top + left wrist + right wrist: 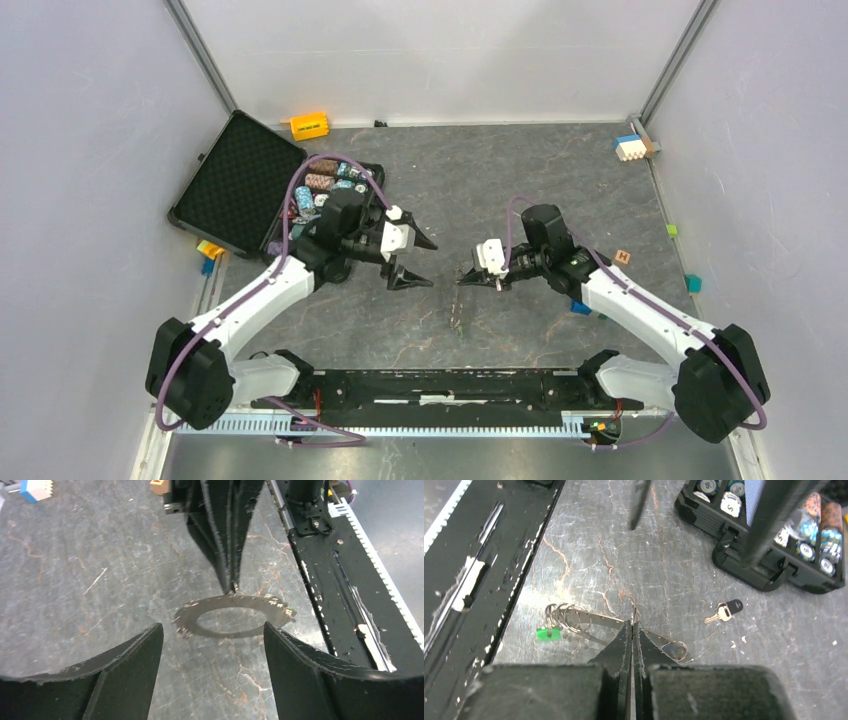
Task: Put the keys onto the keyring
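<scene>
Open black case [235, 185], poker chips [322, 183] inside, orange block [309, 124] behind it

The top view looks steeply down from above and behind the arms [262, 290], far enough to hold the whole table [440, 170]. The left wrist view looks close past its own fingers [125, 675] at the keyring [186, 621] and the right gripper [232, 580]. The right wrist view, equally near, faces the opposite way over the same keyring [594, 620] toward the case [769, 575].

Loose key [724, 611] on table [664, 565] beside keyring [599, 621]
</scene>
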